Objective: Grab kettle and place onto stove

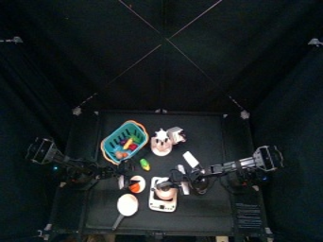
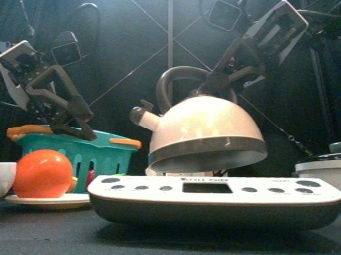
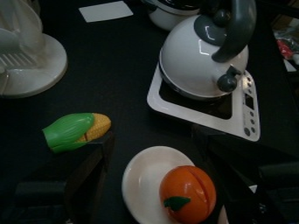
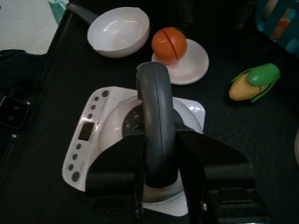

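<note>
The white kettle (image 2: 200, 129) rests on or just above the flat white stove (image 2: 213, 196) at the table's front; it looks slightly tilted. My right gripper (image 4: 163, 171) is shut around the kettle's dark arched handle (image 4: 153, 101), directly above the stove (image 4: 100, 122). In the top view the right gripper (image 1: 186, 178) reaches in over the kettle (image 1: 164, 192). My left gripper (image 3: 163, 175) is open and empty, hanging over a plate with an orange, left of the kettle (image 3: 198, 57).
An orange (image 3: 187, 191) on a white plate (image 3: 142, 171), a toy corn (image 3: 76, 129) and a round white pan (image 4: 117, 31) lie left of the stove. A green basket (image 1: 124, 140), a white-and-pink object (image 1: 164, 142) and a white card (image 1: 191, 158) stand further back.
</note>
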Controlling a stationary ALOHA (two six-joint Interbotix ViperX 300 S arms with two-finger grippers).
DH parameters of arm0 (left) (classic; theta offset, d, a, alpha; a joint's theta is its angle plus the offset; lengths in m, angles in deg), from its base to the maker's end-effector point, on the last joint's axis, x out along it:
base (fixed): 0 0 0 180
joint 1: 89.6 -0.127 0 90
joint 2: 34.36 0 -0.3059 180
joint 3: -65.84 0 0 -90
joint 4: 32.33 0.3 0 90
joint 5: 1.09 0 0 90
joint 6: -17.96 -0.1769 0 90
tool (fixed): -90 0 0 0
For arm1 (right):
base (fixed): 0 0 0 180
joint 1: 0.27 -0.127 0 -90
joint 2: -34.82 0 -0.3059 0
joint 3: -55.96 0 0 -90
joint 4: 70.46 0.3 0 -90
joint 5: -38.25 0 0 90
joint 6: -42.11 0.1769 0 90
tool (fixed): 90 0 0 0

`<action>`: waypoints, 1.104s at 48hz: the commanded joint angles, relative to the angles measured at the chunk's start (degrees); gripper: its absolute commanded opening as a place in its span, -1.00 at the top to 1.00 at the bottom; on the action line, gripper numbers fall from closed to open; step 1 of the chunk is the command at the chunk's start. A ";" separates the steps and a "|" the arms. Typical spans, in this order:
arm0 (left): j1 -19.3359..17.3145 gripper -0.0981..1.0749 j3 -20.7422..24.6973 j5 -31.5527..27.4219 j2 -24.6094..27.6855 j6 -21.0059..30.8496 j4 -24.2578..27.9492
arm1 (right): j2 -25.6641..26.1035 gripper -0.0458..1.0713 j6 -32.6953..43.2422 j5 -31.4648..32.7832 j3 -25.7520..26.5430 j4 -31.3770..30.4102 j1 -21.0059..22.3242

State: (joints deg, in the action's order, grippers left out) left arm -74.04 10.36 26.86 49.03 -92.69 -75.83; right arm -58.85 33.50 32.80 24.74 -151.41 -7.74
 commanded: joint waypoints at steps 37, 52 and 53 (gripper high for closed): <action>0.09 -0.90 0.79 0.53 -0.26 -0.09 0.00 | -0.26 -0.60 0.00 -0.18 2.37 0.18 -0.88; 0.09 -0.90 0.88 0.53 -0.26 -0.09 0.09 | 2.20 -0.62 -0.09 -0.18 2.29 -0.35 -1.85; 0.09 -0.90 0.97 0.53 -0.18 -0.09 0.18 | 2.55 -0.62 -0.09 -0.18 2.20 -0.35 -2.02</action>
State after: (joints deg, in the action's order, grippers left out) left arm -74.04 10.36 26.86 49.03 -92.69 -75.92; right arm -58.94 33.50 32.80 25.88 -151.67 -8.97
